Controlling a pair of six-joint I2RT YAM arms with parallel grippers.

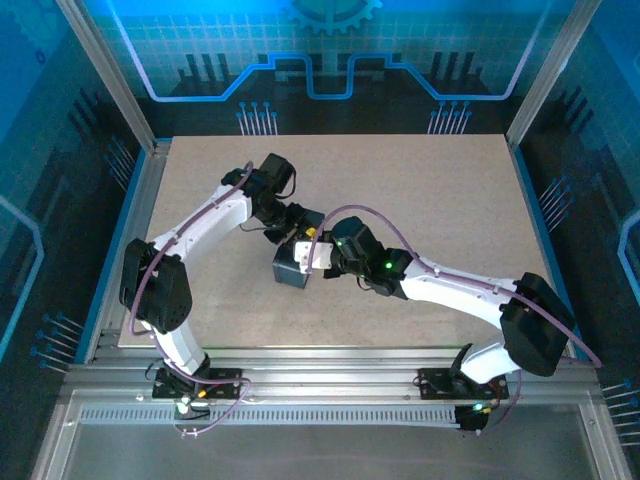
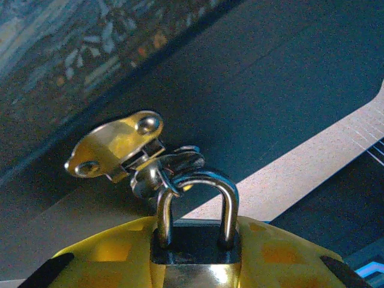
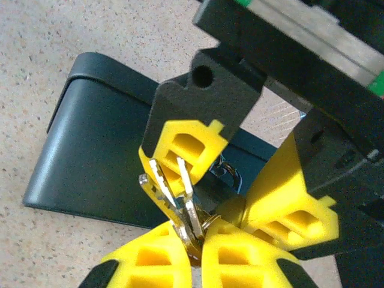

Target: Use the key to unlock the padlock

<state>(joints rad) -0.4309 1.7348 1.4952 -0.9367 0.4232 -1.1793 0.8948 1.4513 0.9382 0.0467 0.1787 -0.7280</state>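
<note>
The padlock has a dark bluish top and a brassy lower body. My left gripper is shut on it, a yellow finger on each side. Its silvery shackle passes through the brass hasp on the dark tin. In the right wrist view my right gripper is shut on the key, whose toothed blade sticks up beside another on the same ring. The blades stand just left of the padlock, which sits between the left gripper's fingers. From above, both grippers meet at the tin.
The dark-blue tin box sits on the speckled tabletop near the middle. Metal frame posts and blue panels border the table. Open tabletop lies behind and to the right of the tin.
</note>
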